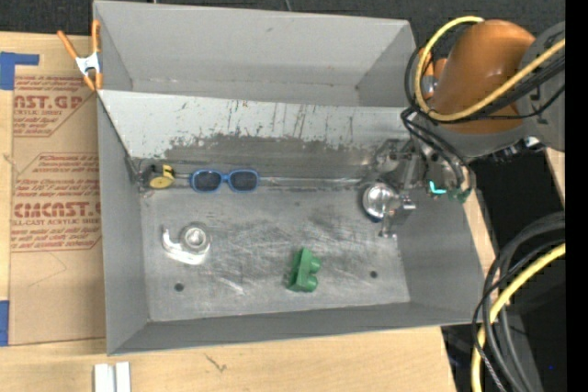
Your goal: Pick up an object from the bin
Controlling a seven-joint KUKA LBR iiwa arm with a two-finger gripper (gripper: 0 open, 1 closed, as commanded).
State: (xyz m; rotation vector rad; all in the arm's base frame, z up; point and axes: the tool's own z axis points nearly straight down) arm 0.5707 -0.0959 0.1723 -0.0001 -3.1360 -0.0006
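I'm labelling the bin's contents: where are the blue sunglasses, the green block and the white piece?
blue sunglasses [224, 181], camera view, bridge between the lenses.
green block [303, 272], camera view, its middle.
white piece [193, 240], camera view, its round silvery top.

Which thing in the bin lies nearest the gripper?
The shiny silver round piece at far right, beside the gripper; the green block, sunglasses and white piece lie farther left.
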